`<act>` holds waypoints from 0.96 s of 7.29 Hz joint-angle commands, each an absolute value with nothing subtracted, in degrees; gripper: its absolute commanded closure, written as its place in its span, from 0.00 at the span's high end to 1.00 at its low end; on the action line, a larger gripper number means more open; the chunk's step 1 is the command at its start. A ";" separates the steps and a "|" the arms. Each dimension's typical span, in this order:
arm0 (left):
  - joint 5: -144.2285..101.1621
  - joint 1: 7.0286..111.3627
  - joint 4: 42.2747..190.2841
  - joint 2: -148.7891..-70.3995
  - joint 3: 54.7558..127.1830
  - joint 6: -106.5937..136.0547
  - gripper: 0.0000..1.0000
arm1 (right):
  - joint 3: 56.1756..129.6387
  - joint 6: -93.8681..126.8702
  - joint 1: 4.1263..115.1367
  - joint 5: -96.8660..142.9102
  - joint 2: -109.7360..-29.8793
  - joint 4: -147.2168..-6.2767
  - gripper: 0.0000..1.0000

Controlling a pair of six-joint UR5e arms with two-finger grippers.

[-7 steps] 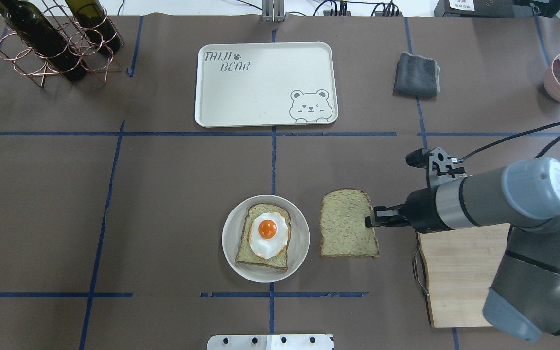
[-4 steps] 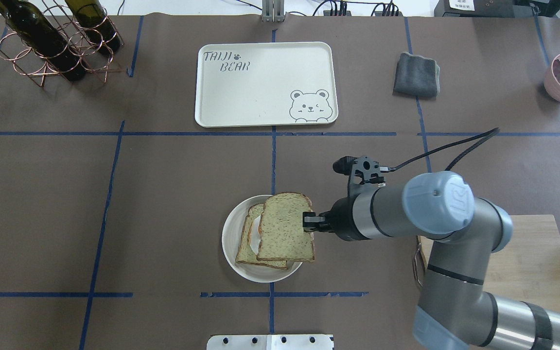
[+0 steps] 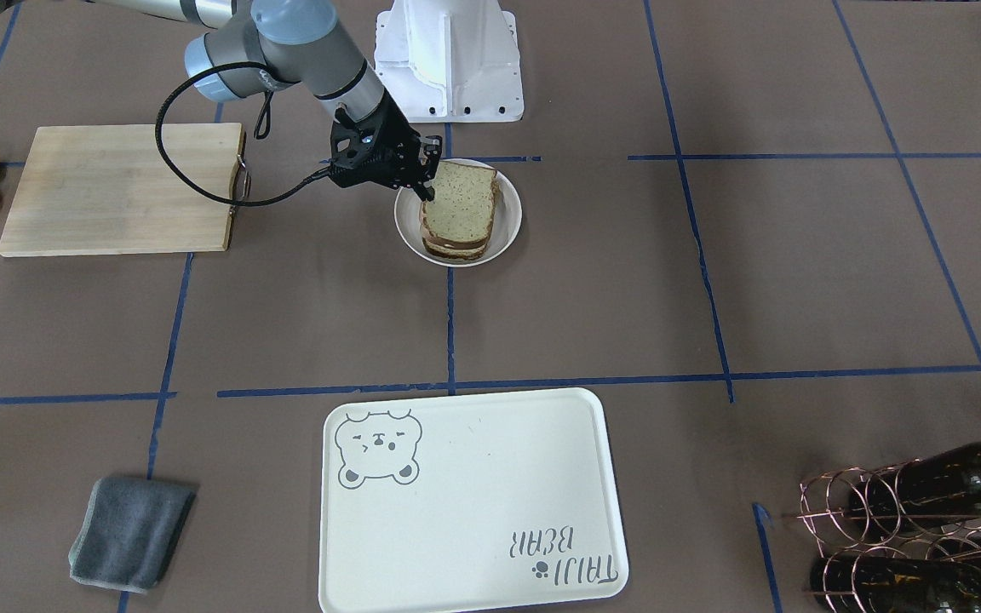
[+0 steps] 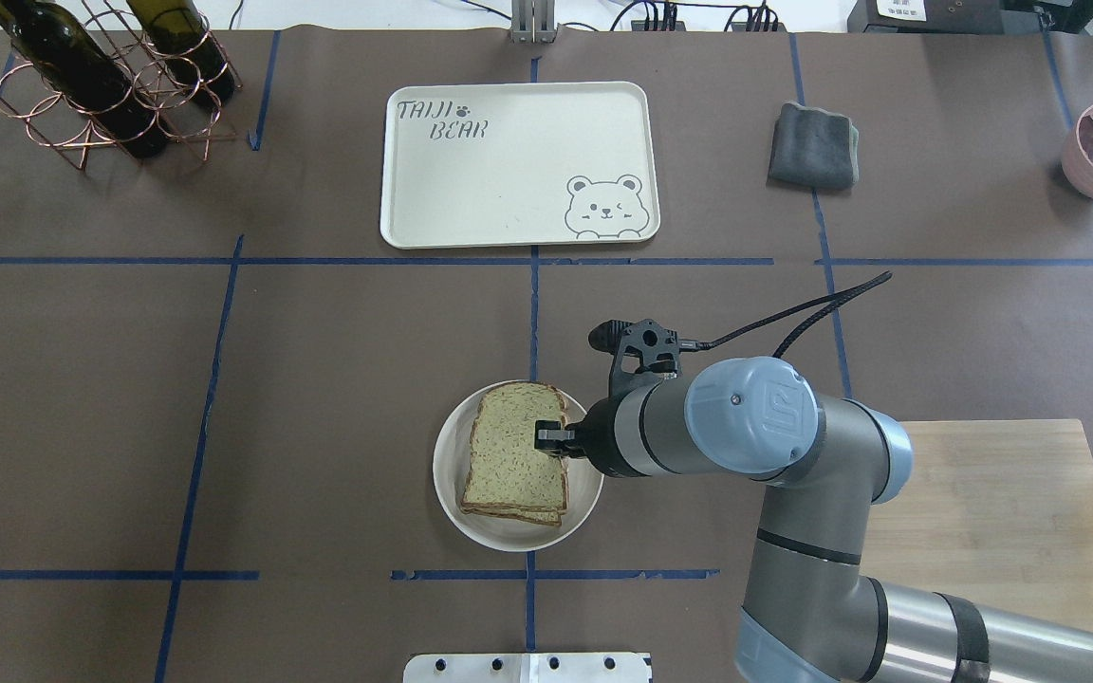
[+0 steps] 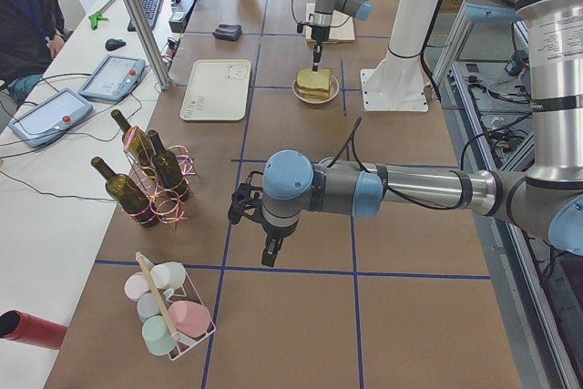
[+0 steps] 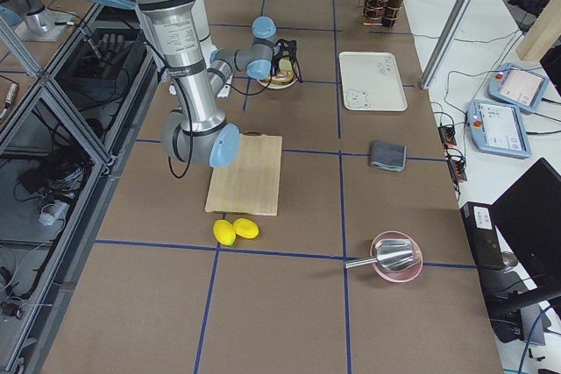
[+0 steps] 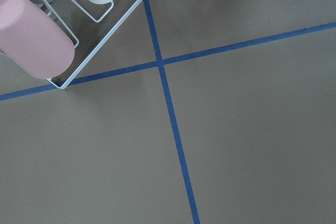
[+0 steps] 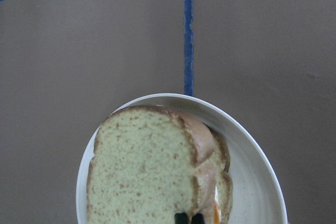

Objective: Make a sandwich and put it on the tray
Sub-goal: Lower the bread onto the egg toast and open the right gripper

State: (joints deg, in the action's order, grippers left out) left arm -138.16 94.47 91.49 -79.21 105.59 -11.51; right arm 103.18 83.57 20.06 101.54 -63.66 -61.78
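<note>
Overhead exterior: top slice now over dish.

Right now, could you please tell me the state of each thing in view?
Top bread slice: atop the stack, edge gripped.
Right gripper: shut on top bread slice.
Left gripper: empty; cannot tell whether open or shut.
Tray: empty.
Dish: holds the sandwich.
Cloth: folded.

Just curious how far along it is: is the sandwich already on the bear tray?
No, the sandwich sits on the round white dish, well apart from the tray.
</note>
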 commanded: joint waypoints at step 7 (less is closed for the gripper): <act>-138.16 94.40 91.49 -79.19 105.47 -11.51 1.00 | 103.53 82.62 23.61 103.42 -64.77 -63.53 1.00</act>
